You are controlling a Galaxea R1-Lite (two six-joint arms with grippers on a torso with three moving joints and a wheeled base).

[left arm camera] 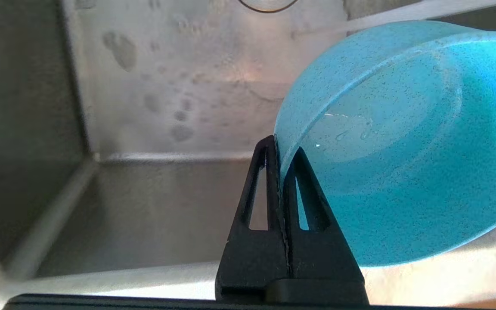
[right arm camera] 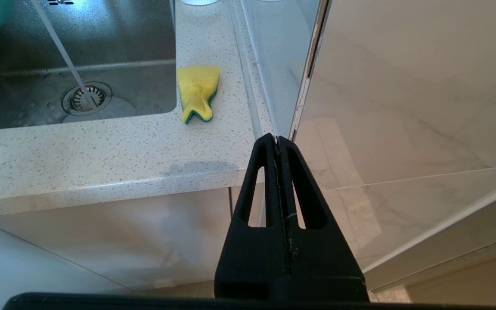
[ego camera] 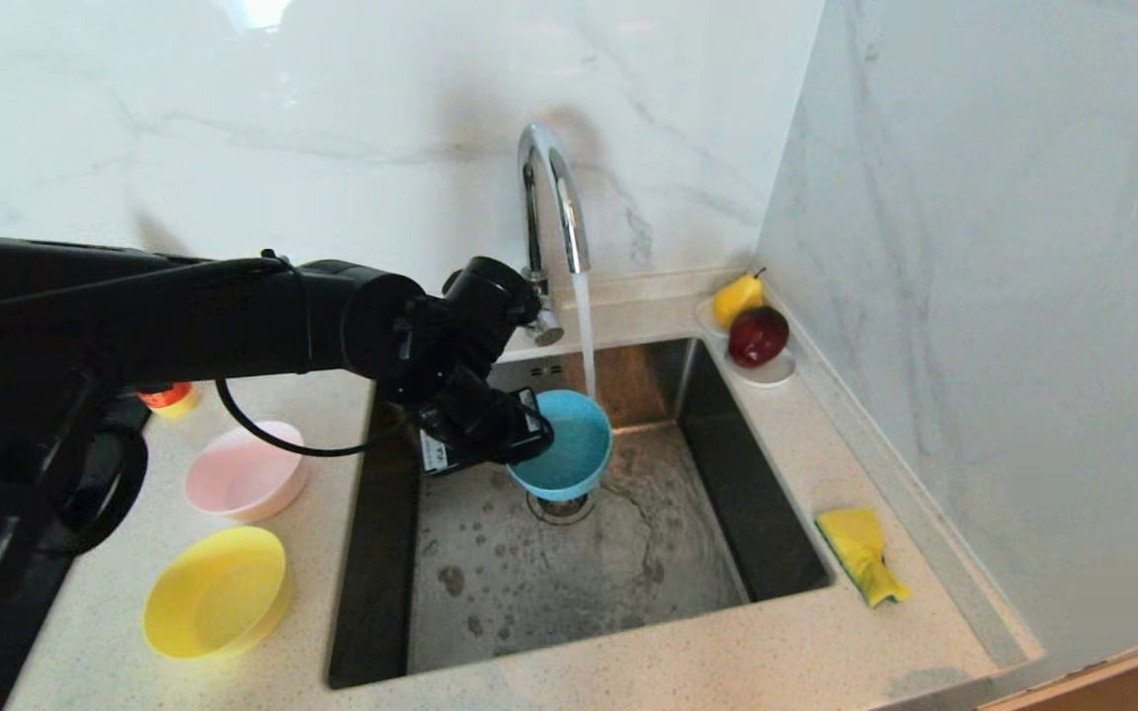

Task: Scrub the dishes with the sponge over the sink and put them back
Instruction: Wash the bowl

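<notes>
Nearest, on the worktop (ego camera: 628, 681) left of the sink (ego camera: 579, 563), sit the yellow bowl (ego camera: 216, 591) and then the pink bowl (ego camera: 245, 470), with the sponge (ego camera: 862, 553) off to the sink's right. Above the drain, the left end effector (left arm camera: 280, 146) is pinched tight on the tilted blue bowl (ego camera: 565, 442) at its rim, water from the tap (ego camera: 554, 197) running just past it. The right end effector (right arm camera: 277, 138) hangs closed and empty, off the worktop's front edge.

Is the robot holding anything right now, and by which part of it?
The left hand pinches the light blue bowl by its rim over the sink. The right hand holds nothing.
</notes>
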